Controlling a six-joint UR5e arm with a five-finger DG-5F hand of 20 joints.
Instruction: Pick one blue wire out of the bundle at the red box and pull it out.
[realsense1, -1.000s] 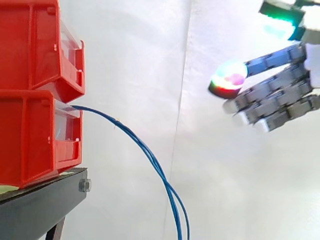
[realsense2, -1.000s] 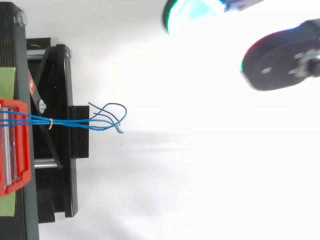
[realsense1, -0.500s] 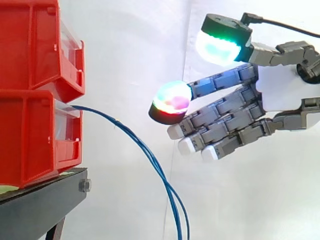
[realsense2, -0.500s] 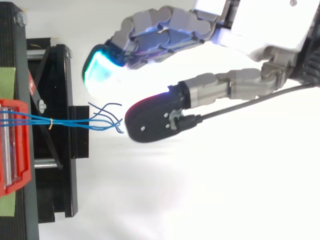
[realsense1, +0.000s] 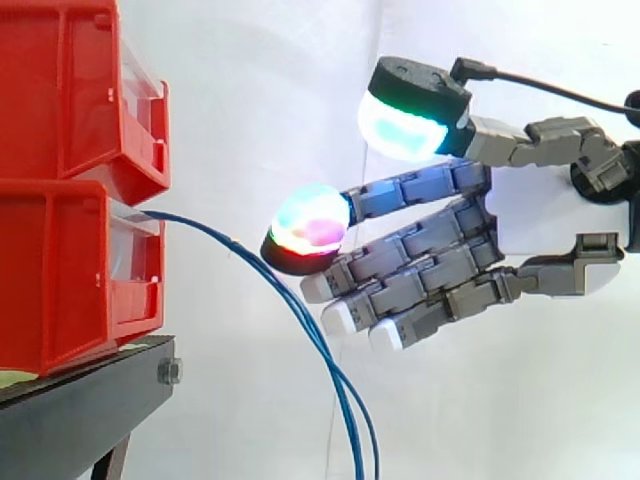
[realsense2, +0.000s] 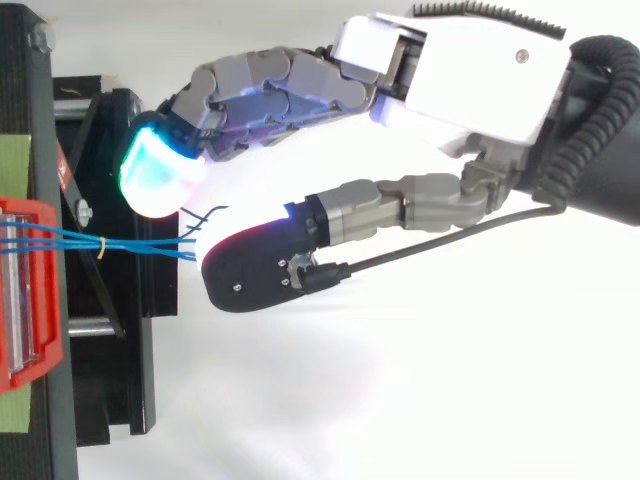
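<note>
Hand state: I read it as open. The fingers are stretched out to the left, the thumb is spread well above them, and nothing is clamped.
Hand position: the hand comes in from the right, with its tips short of the bins and over the loose run of wire.
Pads: the thumb pad glows cyan-green. The top finger pad shows green, red and magenta. The lower fingertips are plain white.
Blue wires: the blue wires come out of the front of the lower red bin and head right, clear of the black stand.
Contact: in the side view the dark underside of the finger pad sits right at the wires. I can't tell whether it touches them.
Side view adds: the upper red bin is stacked on the lower one, each with a clear front panel. The wires arc right and down past the bottom edge and split into two strands low down. The thumb sits high above the wires. There's a bolt on the stand's right end, and the white curtain is behind.
Top view adds: several strands run side by side, held by a small pale tie. Their curled ends fan out just right of the stand. The ends lie between the cyan pad and the thumb's black back and are partly hidden by both.
Writing: there are green tape patches at the stand's left edge. I can't make out any print on them or on the bin fronts.
</note>
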